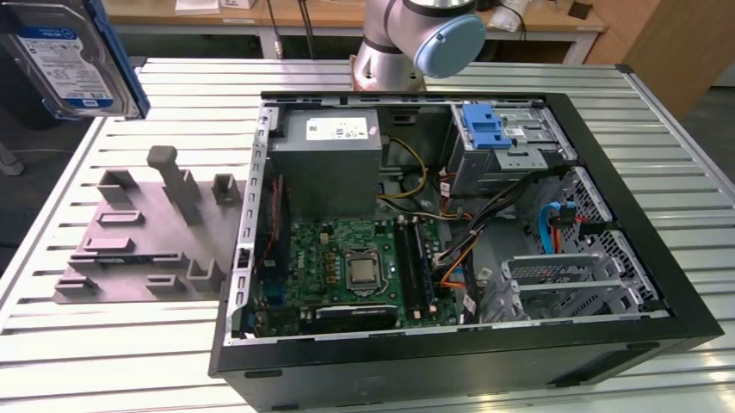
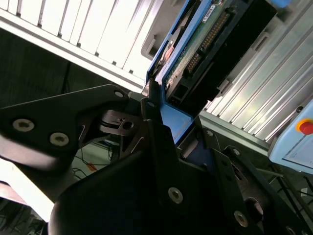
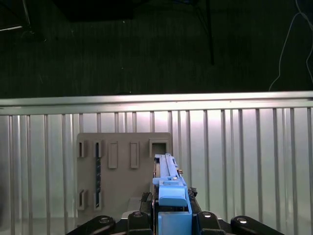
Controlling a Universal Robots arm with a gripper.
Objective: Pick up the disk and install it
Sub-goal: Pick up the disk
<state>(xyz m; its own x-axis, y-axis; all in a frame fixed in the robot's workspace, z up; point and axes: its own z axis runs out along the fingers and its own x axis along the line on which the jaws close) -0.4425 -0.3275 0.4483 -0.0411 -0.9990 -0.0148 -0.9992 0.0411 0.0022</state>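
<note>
At the exterior view's far left is the disk [image 1: 69,60]. It hangs in the air with its white-and-blue label facing us and a blue rail down its edge. In both wrist views the gripper [image 2: 171,115] has its black fingers [image 2: 151,98] pressed against the disk [image 2: 205,34] at the rail end, so we read it as clamped on the drive. The first wrist view shows the disk [image 3: 168,171] edge-on, with the gripper [image 3: 169,208] closed around it. Beyond it lies the grey slotted fixture [image 3: 122,161] on the ribbed table [image 3: 244,147]. We judge the pick-up done, since the disk touches neither the fixture [image 1: 138,241] nor the table [image 1: 115,361]. The install is not yet done. The open computer case [image 1: 460,353] lies on its side to the exterior view's right, well apart from the disk. Inside it we see the grey power supply [image 1: 327,163], the green motherboard [image 1: 344,258], a drive cage with a blue tab [image 1: 488,129] at the far right and another metal cage [image 1: 574,275] nearer. We cannot tell which bay is meant for the drive. The arm's base [image 1: 419,39] stands at the far edge behind the case.
</note>
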